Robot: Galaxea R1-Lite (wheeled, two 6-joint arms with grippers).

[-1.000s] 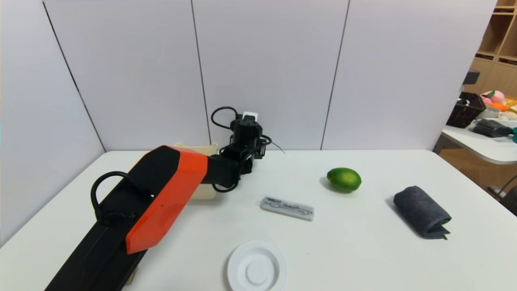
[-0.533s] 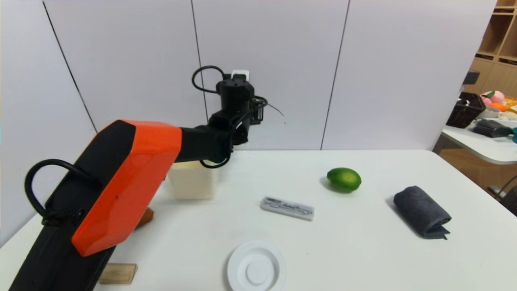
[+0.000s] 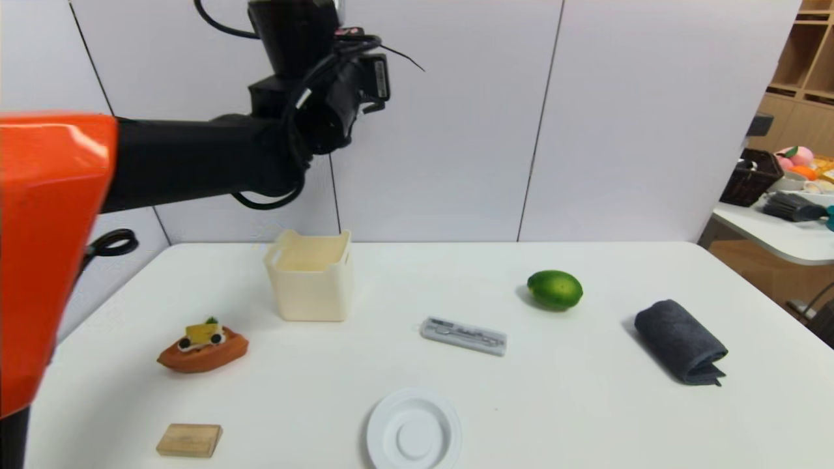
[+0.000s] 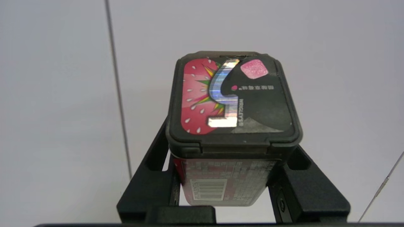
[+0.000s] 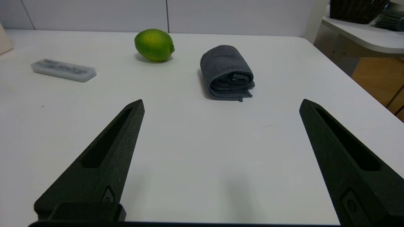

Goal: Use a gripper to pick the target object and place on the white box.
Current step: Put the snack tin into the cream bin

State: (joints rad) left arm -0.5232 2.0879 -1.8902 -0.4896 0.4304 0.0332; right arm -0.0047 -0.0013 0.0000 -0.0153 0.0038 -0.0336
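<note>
White bench (image 3: 586, 417), rectangular, set against pale grey panelled walls; a second white table with a dark woven basket stands off to the right.

Left end effector (image 4: 225, 176): black, with looped cables, on a black and orange arm, raised high above the rear left of the bench in front of the wall. Its two fingers (image 4: 151, 186) are clamped on the small dark rectangular box with a red strawberry label and barcode (image 4: 232, 97), one against each side; the box is clear of the bench, with only wall behind it.

Right end effector (image 5: 221, 104): black, two pointed fingers spread wide with nothing between them, low over the near right part of the bench.

Cream-white square plastic bin, lidless, with cut-out handles (image 3: 311, 277): rear left of the bench, below the raised arm; its inside cannot be made out.

Green lime (image 3: 554, 289): rear right of centre.
Rolled dark grey cloth (image 3: 680, 341): right side, well apart from the lime.
Flat clear-grey plastic case (image 3: 463, 335): centre, between bin and lime.
Round white plate (image 3: 414, 430): near edge, centre.
Orange boat-shaped toy with yellow top (image 3: 202, 350): left, in front of the bin.
Small flat wooden block (image 3: 189, 440): near left corner.
</note>
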